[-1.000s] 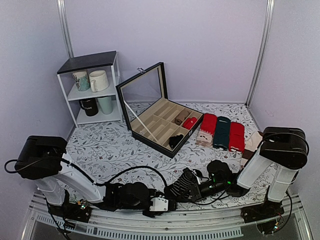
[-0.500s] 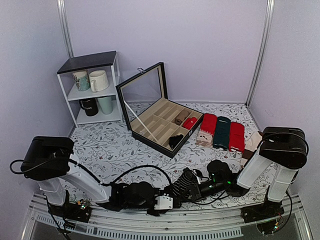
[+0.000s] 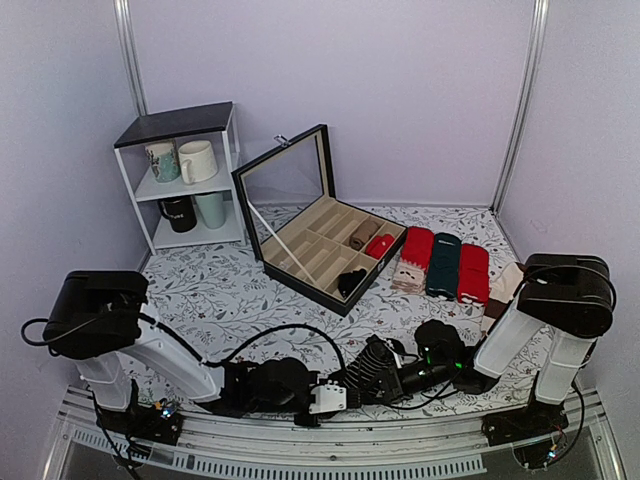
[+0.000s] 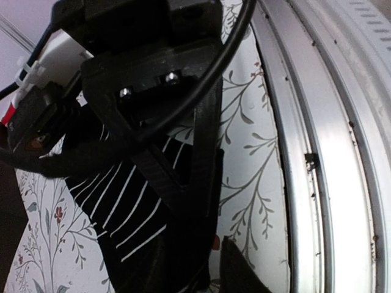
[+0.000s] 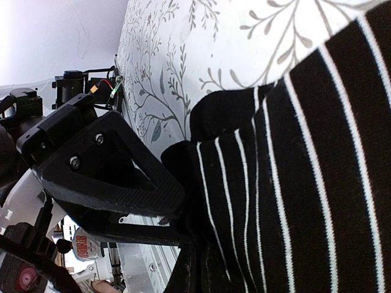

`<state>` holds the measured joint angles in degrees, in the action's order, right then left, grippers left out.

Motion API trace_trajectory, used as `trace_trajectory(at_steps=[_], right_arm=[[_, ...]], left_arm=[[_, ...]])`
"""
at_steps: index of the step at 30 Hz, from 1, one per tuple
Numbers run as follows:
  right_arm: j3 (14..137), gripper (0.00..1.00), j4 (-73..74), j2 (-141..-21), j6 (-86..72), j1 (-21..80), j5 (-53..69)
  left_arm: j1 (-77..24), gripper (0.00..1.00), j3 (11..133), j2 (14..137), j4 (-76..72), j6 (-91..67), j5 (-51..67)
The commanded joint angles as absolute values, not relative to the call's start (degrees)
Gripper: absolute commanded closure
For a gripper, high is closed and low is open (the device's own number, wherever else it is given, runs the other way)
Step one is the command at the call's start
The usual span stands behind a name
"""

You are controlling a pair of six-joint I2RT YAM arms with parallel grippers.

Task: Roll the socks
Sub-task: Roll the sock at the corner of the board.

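— right end effector (image 3: 352, 386) is sitting fully shut, low at the near edge of the surface (image 5: 183, 55). striped fabric is running right up to it, but its tips aren't showing, so i can't tell whether it's pinching or only pressing down.
— and the left end effector (image 5: 174, 215)?
— one finger (image 5: 110, 165) is touching the folded end of the socks (image 5: 305, 183). the other is hiding underneath, the gripper is partly open and still closing, and i can't tell whether it's gripping.
— where are the socks lying?
— on the surface between the two arms, just beside the metal rail (image 4: 330, 152). they're well apart from the open case (image 3: 320, 250) and the row of plain socks (image 3: 440, 262) further back.
— which step is going on?
— i'm reading it as the start of the roll, with one end doubling over. the next move is calling for the left to catch that fold and turn it tightly while the right is opening.
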<state>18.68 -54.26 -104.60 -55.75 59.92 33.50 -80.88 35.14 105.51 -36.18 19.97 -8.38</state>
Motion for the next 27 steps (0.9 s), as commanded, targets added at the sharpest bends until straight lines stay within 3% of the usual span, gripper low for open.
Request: trace_trajectory(at_steps=[1, 5, 9, 15, 21, 27], right_arm=[[16.4, 0.98, -44.6, -109.1, -54.4, 60.4, 30.8], [16.1, 0.98, -45.2, -108.9, -54.5, 60.4, 30.8], [15.2, 0.96, -48.3, -108.1, -53.8, 60.3, 31.3], [12.6, 0.81, -53.0, -99.5, -47.1, 60.4, 27.9], [10.6, 0.68, -52.3, -89.1, -36.0, 61.7, 19.5], [6.2, 0.59, -57.4, -81.9, -22.4, 69.6, 8.3]], left_arm=[[-79.6, 0.80, 36.6, 107.8, -31.6, 19.0, -6.3], [-79.3, 1.00, 37.0, 107.9, -30.7, 18.1, -5.5], [-78.8, 1.00, 36.9, 107.4, -29.1, 15.6, -5.6], [-78.0, 1.00, 37.6, 105.2, -21.0, 8.1, -3.7], [-77.1, 1.00, 40.0, 104.0, -10.7, -0.2, 1.1], [-76.4, 1.00, 40.2, 104.1, -6.5, -4.5, 6.2]])
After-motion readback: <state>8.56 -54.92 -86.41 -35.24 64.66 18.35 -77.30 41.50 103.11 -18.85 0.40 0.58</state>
